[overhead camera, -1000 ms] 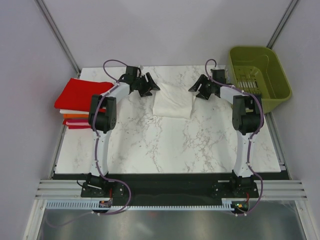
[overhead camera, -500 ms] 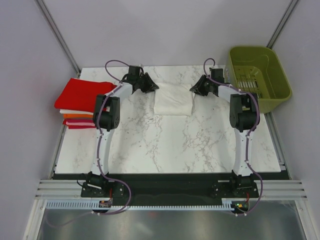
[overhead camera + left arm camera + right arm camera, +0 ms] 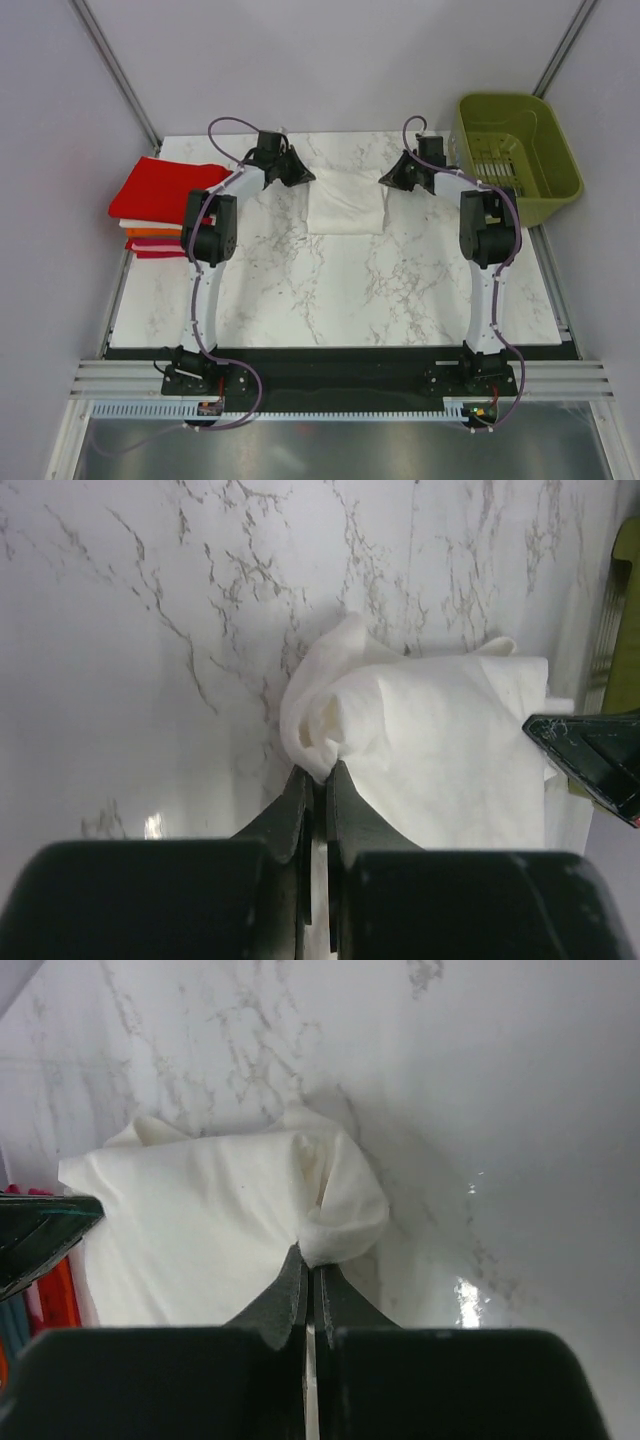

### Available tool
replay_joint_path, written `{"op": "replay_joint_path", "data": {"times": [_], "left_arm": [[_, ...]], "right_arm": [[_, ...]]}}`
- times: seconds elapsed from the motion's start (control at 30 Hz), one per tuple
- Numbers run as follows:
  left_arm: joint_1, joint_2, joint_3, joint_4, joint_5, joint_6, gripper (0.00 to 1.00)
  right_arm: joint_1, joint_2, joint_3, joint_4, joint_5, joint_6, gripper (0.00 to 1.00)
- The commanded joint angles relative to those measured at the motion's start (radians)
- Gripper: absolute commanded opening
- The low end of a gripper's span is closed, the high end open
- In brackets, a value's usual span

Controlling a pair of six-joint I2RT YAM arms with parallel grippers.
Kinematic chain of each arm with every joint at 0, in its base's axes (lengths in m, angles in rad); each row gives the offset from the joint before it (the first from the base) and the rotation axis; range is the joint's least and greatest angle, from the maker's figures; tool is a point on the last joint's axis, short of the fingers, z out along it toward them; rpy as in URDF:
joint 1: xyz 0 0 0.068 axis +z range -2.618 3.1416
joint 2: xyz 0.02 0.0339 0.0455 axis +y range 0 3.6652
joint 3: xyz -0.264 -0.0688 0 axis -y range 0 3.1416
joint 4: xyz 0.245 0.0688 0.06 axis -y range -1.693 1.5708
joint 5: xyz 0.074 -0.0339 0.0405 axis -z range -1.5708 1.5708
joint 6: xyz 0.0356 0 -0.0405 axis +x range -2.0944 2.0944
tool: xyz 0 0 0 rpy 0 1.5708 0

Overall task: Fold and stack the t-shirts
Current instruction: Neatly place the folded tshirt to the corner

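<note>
A folded white t-shirt lies at the back middle of the marble table. My left gripper is shut on its far left corner, where the cloth bunches up at the fingertips. At the far right corner my right gripper is shut on a pinched fold of the same shirt, right at its tips. A stack of folded t-shirts, red on top with orange and pink-red layers below, sits at the table's left edge.
An olive-green plastic basket stands off the table's back right corner. Grey walls close in the back and both sides. Each wrist view shows the opposite gripper at the shirt's other side, the right one and the left one.
Both grippers went from open to shut, each pinching a far corner of the white t-shirt. The arms shifted only slightly toward the shirt.
</note>
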Motion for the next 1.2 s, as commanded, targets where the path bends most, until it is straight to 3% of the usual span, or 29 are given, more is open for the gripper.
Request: {"op": "replay_joint_path", "data": {"times": [0.0, 0.3, 0.53, 0.9, 1.03, 1.17], "left_arm": [[-0.008, -0.217, -0.039, -0.001, -0.038, 0.074, 0.02], [-0.005, -0.588, -0.191, -0.098, -0.089, 0.095, 0.02], [0.088, -0.866, -0.243, -0.242, -0.142, 0.098, 0.02], [0.401, -1.142, -0.205, -0.484, -0.329, 0.110, 0.02], [0.488, -1.149, -0.150, -0.524, -0.438, 0.146, 0.02], [0.613, -1.121, -0.124, -0.561, -0.435, 0.153, 0.02]], "right_arm": [[0.015, -0.184, -0.027, 0.079, -0.033, -0.029, 0.00], [0.069, -0.486, -0.082, 0.069, -0.083, -0.038, 0.00], [0.225, -0.623, -0.029, 0.040, -0.068, -0.008, 0.00], [0.541, -0.529, 0.213, 0.055, 0.045, 0.080, 0.00], [0.673, -0.399, 0.341, 0.081, 0.093, 0.097, 0.00], [0.761, -0.279, 0.464, 0.084, 0.122, 0.114, 0.00]]}}
